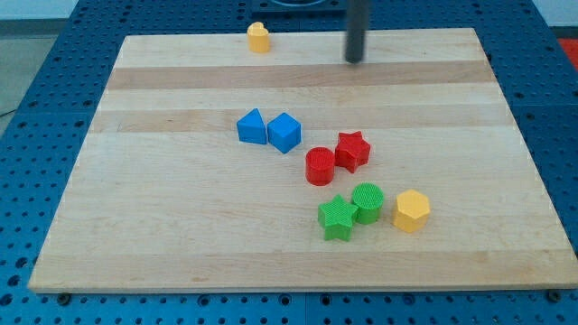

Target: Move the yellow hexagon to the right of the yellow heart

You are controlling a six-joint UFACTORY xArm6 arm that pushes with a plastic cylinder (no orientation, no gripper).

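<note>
The yellow hexagon [412,210] lies near the view's bottom right of the wooden board [181,235]. The yellow heart [259,38] sits at the board's top edge, left of centre. My tip [354,60] is near the top edge, to the right of the yellow heart and far above the yellow hexagon, touching no block.
A blue triangle-like block [252,126] and a blue cube [284,133] touch near the centre. A red cylinder [320,167] and a red star [352,151] sit right of them. A green star [338,218] and a green cylinder [368,202] lie just left of the yellow hexagon.
</note>
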